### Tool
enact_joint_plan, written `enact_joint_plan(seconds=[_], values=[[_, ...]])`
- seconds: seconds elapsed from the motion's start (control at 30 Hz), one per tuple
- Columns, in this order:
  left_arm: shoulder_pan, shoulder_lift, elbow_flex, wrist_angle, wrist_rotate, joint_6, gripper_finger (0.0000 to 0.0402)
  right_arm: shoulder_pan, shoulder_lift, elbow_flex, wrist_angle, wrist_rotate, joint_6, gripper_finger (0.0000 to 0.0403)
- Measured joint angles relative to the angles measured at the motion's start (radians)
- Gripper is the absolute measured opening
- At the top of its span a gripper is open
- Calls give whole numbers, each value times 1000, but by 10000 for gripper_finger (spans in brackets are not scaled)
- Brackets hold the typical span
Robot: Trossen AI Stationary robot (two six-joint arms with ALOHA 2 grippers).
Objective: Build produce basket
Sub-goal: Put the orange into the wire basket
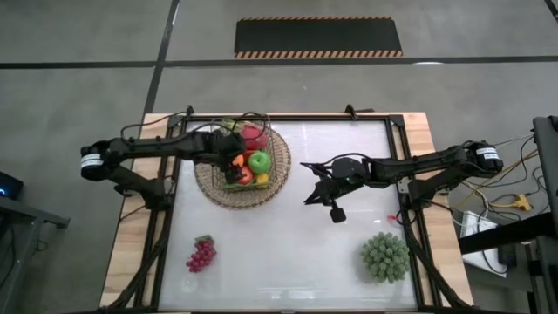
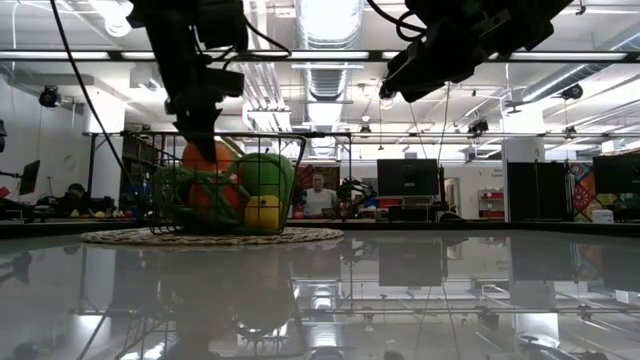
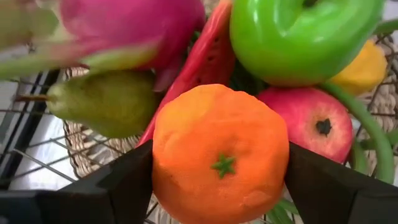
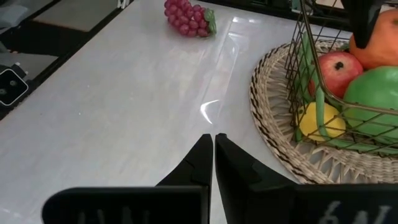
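The counter (image 1: pixel 288 253) is a pale glossy sheet in a dark frame with wood margins at both sides; it mirrors the ceiling lights, and the room beyond is an open workshop with monitors, ducts and a seated person in the distance. The basket (image 1: pixel 277 179) sits near the far left corner, a flat woven disc with a wire frame rising from it, already holding a dragon fruit (image 3: pixel 124 25), a pear (image 3: pixel 106 99), a green apple (image 1: pixel 259 161), a red apple (image 3: pixel 311 124) and a lemon (image 4: pixel 320 121). The left tool (image 3: pixel 217 186) is inside the basket, its fingers closed against both sides of an orange (image 3: pixel 217 155); it appears positioned low among the other fruit so that the orange can be set down rather than dropped. The right tool (image 4: pixel 213 155) hangs above the counter's middle, just right of the basket, fingers pressed together and holding nothing; it seems to be waiting clear of the left arm's work. A spiky green ball (image 1: pixel 384 256) rests near the near right corner. The grapes (image 1: pixel 201 253) lie towards the near left corner, well apart from the basket, and appear to be the one piece of produce not yet collected.
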Motion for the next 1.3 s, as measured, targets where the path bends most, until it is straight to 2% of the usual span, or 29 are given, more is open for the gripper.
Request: enact_joint_plan(seconds=[0.53, 0.63, 0.8, 0.9, 1.3], values=[[0, 0, -9, -2, 5, -21, 291, 0, 0, 0, 0, 0, 7, 9], [-1, -1, -5, 1, -23, -20, 291, 0, 0, 0, 0, 0, 7, 9], [0, -1, -8, 110, -62, -19, 292, 0, 0, 0, 0, 0, 6, 9], [0, 1, -15, 165, -50, -18, 300, 0, 0, -2, 0, 0, 7, 9], [-1, 10, -14, 165, -50, -15, 338, 0, 0, -6, 11, 0, -3, 9]])
